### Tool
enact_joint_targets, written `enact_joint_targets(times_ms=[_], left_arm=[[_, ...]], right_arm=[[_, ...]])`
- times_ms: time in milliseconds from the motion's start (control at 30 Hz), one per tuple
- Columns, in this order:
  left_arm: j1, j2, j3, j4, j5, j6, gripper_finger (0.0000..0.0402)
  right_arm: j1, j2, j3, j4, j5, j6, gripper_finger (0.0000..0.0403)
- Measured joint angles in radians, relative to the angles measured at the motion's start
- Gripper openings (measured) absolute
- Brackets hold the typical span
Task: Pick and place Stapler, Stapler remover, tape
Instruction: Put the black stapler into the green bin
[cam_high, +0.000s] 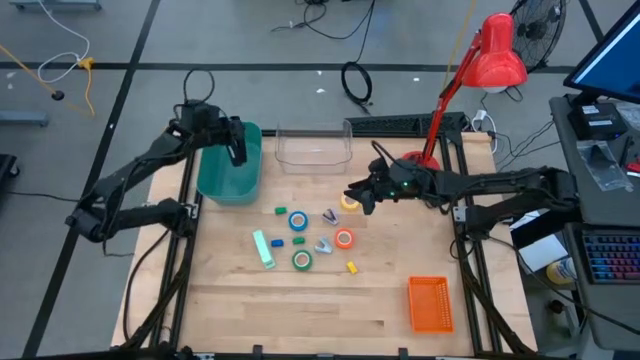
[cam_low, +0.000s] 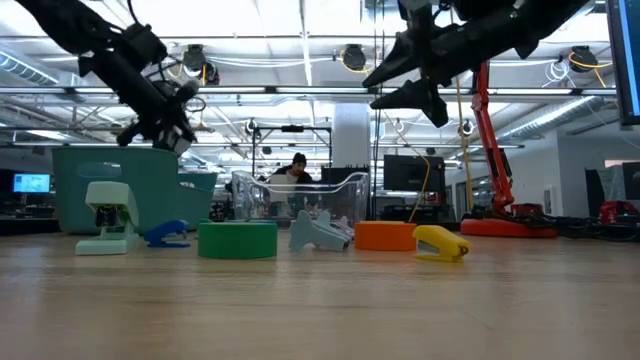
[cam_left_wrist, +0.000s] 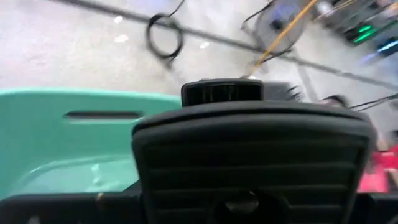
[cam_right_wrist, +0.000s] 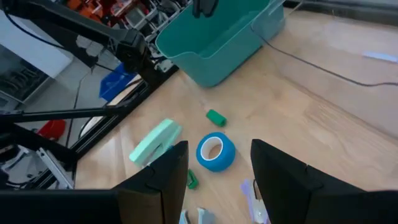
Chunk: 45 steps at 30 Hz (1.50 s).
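The left gripper (cam_high: 238, 140) hangs above the teal bin (cam_high: 215, 180) at about 10 o'clock on the table (cam_high: 300, 310), clenched on a black stapler (cam_left_wrist: 249, 155), whose ribbed black body fills the left wrist view. The right gripper (cam_high: 357, 195) hovers near 1 o'clock, just beside the yellow tape roll (cam_high: 349, 203); its fingers (cam_right_wrist: 165, 180) stand apart with nothing between them. The other rolls lie near the table's centre: blue tape roll (cam_high: 298, 221), orange tape roll (cam_high: 344, 238) and green tape roll (cam_high: 302, 260), each a ring with a pale core. A mint-green stapler (cam_high: 264, 249) lies at 9 o'clock of them. A grey staple remover (cam_high: 324, 245) sits between the rolls. No writing is legible.
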Motion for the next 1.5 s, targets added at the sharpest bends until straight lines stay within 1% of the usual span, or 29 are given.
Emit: enact_joint_targets(times_ms=[200,333,500,700,933,1200,1333,1500], left_arm=[[0.042,0.054,0.001,-0.058,0.024,0.041,0.0135],[0.05,0.095,0.001,-0.05,0.073,0.097,0.0135],[0.05,0.171,0.001,-0.048,0.078,0.132,0.0135],[0.049,0.251,0.001,-0.053,0.154,0.197,0.0135],[0.063,0.315,0.001,-0.048,0.186,0.297,0.0135],[0.079,0.402,0.001,-0.012,0.207,0.306,0.0135],[0.08,0.426,0.001,0.008,0.23,0.305,0.0135],[0.071,0.451,0.001,0.027,0.233,0.297,0.0135]], right_arm=[[0.0,-0.001,-0.002,0.0,-0.001,-0.001,0.0166],[0.0,-0.001,-0.002,0.0,-0.001,-0.001,0.0166],[0.0,-0.001,-0.002,0.003,-0.002,-0.004,0.0166],[0.0,-0.001,-0.002,0.003,-0.001,0.003,0.0166],[0.001,-0.001,-0.002,0.003,0.0,0.011,0.0166],[0.001,-0.001,-0.002,0.004,0.001,0.018,0.0166],[0.001,-0.001,-0.002,0.006,0.001,0.019,0.0166],[0.001,-0.001,-0.002,0.006,0.002,0.036,0.0166]])
